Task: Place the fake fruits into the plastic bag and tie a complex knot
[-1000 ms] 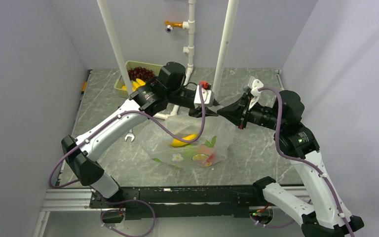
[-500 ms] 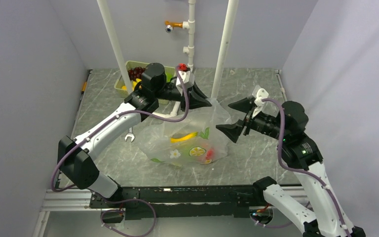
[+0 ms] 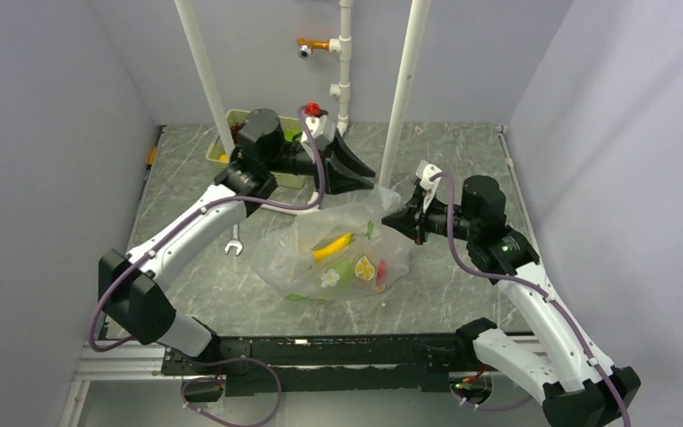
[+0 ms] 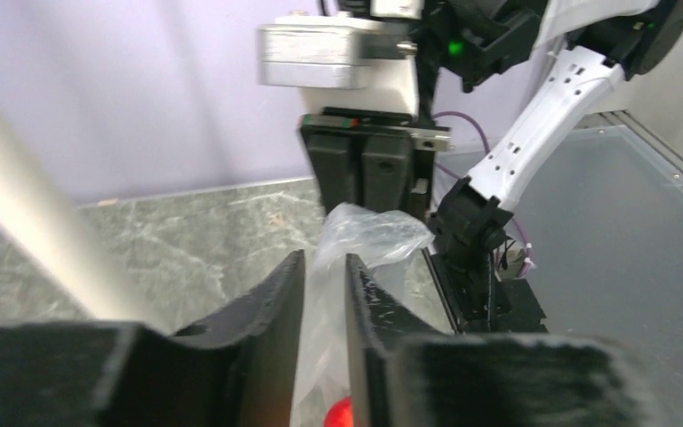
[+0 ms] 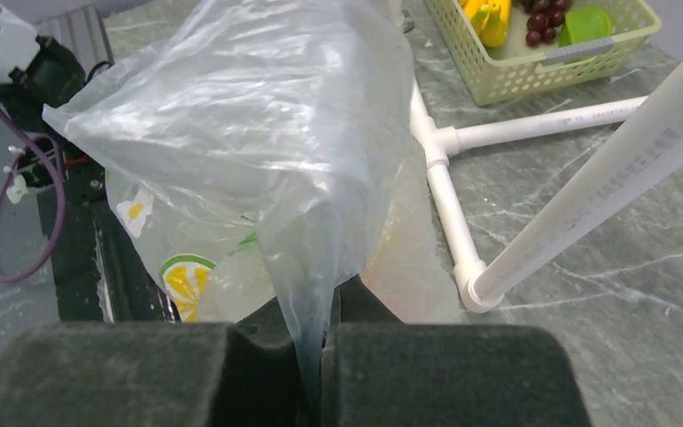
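The right gripper [image 3: 388, 221], spread wide and clear of the film half a second ago, is now clamping the side of the crinkly transparent flower-printed plastic bag [image 3: 289, 262]. The left gripper [image 3: 372, 182] is partly open and empty near its gathered top. The bag is sitting mid-way across the grey marbled table [image 3: 471, 267], holding a yellow plastic banana [image 3: 332, 246].

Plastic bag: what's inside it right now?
A yellow banana and a red fruit show through the bag. Its crinkled, printed film hides whatever else may lie in it.
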You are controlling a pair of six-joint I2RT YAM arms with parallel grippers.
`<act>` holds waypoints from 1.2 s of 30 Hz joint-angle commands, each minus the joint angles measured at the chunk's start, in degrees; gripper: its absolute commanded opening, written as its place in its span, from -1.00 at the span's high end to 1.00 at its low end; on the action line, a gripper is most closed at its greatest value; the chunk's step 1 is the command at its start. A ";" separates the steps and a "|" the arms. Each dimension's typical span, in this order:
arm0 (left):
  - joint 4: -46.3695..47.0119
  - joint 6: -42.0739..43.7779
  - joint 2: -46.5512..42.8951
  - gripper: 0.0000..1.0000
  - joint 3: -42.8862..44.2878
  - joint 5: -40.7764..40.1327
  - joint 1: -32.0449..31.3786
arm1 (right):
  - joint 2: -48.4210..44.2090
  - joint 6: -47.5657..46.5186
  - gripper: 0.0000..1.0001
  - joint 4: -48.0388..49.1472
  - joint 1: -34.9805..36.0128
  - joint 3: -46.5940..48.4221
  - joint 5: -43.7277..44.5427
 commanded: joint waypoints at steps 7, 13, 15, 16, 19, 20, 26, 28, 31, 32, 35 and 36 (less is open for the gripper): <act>-37.99 34.04 -10.23 -0.73 7.05 -4.73 -0.05 | -2.36 -3.43 1.00 -0.74 -0.17 1.20 -3.12; -36.54 39.46 -7.98 -0.93 10.42 -15.50 -8.17 | 0.40 -1.23 1.00 -1.73 -0.11 5.80 -4.59; -35.97 41.73 -7.53 -0.89 10.59 -17.28 -10.41 | 0.84 -0.71 1.00 -2.54 -0.16 6.94 -4.57; -36.27 43.28 -7.23 -0.86 10.67 -18.29 -11.35 | 0.84 -0.39 1.00 -2.60 -0.12 7.20 -4.60; -35.37 45.27 -6.43 -0.69 10.23 -21.34 -13.36 | 0.36 0.30 1.00 -2.36 -0.04 7.46 -4.69; -34.58 45.39 -6.01 -0.63 9.92 -22.71 -13.73 | 0.28 0.41 1.00 -2.60 -0.16 7.51 -4.77; -34.05 45.60 -3.57 -0.27 12.24 -26.15 -15.12 | 0.19 1.67 1.00 -2.41 -0.01 7.43 -5.36; -34.76 45.47 -2.96 -0.06 12.80 -25.69 -15.10 | 0.18 1.67 1.00 -2.32 -0.08 7.40 -5.52; -34.71 43.32 -2.78 0.60 12.69 -25.44 -14.83 | -0.27 0.82 0.99 -3.26 -0.09 7.58 -5.28; -33.53 40.58 -3.23 0.92 12.01 -24.72 -14.21 | -0.51 0.11 0.97 -3.99 -0.04 7.60 -4.74; -26.61 29.05 -5.21 1.00 9.25 -18.99 -10.11 | -2.02 -3.92 0.91 -7.68 -0.07 5.84 -2.39; -23.95 23.79 -5.59 1.00 8.67 -16.14 -8.04 | -2.69 -5.08 0.90 -8.79 -0.13 4.49 -1.25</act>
